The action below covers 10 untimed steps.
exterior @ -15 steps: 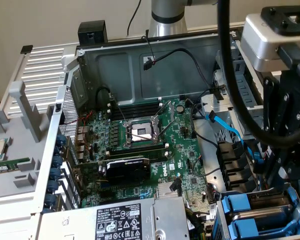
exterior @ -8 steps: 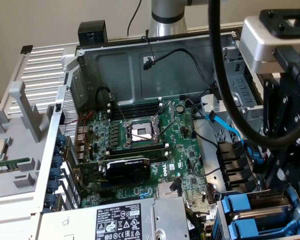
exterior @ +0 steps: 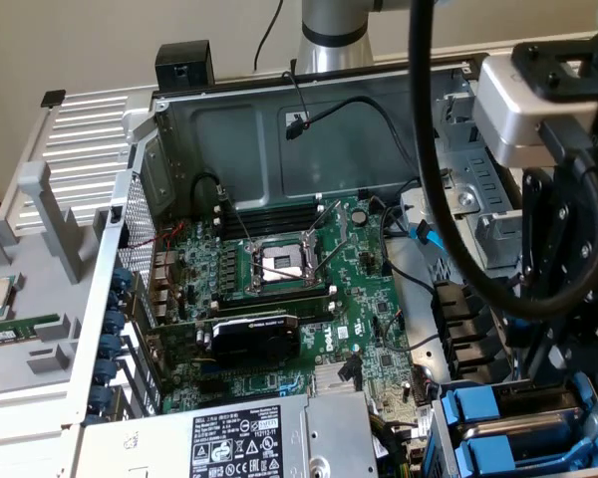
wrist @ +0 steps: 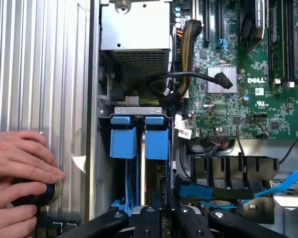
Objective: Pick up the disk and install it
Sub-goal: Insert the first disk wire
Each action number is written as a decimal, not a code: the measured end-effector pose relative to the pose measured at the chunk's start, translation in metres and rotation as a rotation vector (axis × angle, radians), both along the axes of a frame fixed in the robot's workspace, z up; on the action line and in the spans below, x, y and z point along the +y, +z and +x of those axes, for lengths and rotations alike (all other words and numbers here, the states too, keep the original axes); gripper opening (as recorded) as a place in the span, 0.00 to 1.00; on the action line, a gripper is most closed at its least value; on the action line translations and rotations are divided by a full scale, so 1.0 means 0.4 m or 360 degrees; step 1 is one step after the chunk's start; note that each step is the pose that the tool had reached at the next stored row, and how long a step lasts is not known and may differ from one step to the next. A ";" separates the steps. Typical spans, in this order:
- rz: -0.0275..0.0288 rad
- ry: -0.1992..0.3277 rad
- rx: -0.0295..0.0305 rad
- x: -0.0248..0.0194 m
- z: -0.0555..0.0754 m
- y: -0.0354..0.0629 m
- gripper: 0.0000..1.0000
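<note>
The disk (wrist: 156, 143) stands on edge in the drive cage, its blue plastic frame facing the wrist camera. A second blue-framed drive (wrist: 123, 141) sits beside it. My gripper (wrist: 161, 212) is right over the cage, its black fingers (wrist: 148, 218) drawn close together on the disk's near edge. In the exterior view, the blue frames (exterior: 475, 409) sit at the case's lower right corner. The arm's dark wrist (exterior: 558, 299) hangs just above them and hides the fingers.
The open case holds a green motherboard (exterior: 279, 299), a grey power-supply box (exterior: 249, 438) and loose black and blue cables (wrist: 288, 181) near the cage. A person's hands (wrist: 20, 168) rest on a dark knob on the ribbed side panel (wrist: 39, 64).
</note>
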<state>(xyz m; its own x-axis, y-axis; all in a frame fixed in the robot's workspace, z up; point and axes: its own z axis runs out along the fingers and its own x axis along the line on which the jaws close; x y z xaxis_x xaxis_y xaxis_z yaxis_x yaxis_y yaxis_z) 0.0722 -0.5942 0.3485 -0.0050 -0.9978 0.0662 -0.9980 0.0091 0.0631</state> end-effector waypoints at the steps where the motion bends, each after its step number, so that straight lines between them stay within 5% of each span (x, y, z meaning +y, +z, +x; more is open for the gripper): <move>1: 0.00000 0.0000 -0.00012 0.000 0.000 -0.002 0.17; 8: 0.00000 0.0000 -0.00031 0.000 -0.005 -0.010 0.17; 10: -0.00003 0.0000 0.00064 0.000 -0.005 -0.011 0.17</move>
<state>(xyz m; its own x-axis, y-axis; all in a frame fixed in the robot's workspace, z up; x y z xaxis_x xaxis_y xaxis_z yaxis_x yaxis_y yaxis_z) 0.0702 -0.5943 0.3443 -0.0047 -0.9978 0.0664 -0.9977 0.0092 0.0671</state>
